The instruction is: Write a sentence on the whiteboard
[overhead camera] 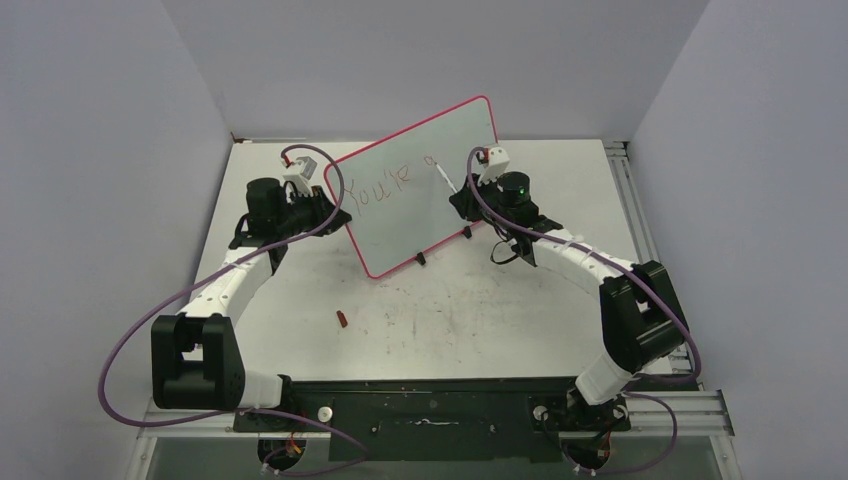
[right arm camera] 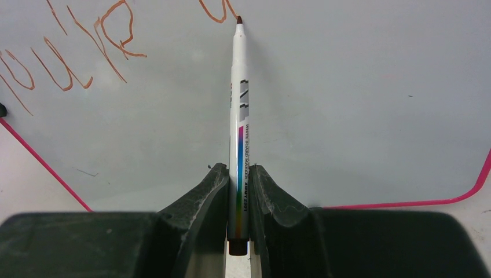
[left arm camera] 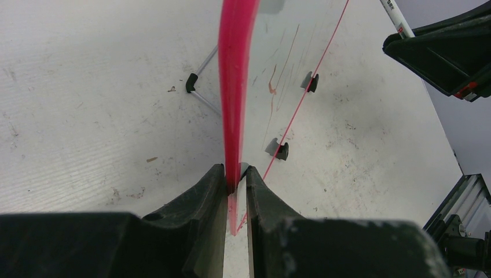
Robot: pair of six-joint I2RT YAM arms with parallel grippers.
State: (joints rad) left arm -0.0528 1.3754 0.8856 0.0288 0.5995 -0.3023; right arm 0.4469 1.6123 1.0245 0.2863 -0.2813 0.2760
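Observation:
The whiteboard (overhead camera: 420,190) stands tilted on its two black clip feet, its rim pink-red. My left gripper (overhead camera: 325,205) is shut on the board's left rim (left arm camera: 234,87), seen edge-on in the left wrist view. My right gripper (overhead camera: 465,200) is shut on a white marker (right arm camera: 239,116) with a rainbow stripe. The marker's brown tip (right arm camera: 239,20) touches the board beside a partly drawn letter. The sentence (overhead camera: 382,186) reads "You're" in reddish-brown, with a small "a" (overhead camera: 432,160) starting to its right. The letters also show in the right wrist view (right arm camera: 87,52).
A small red marker cap (overhead camera: 342,319) lies on the white table in front of the board. A wire stand leg (left arm camera: 200,87) props the board from behind. The metal rail (overhead camera: 640,200) runs along the table's right edge.

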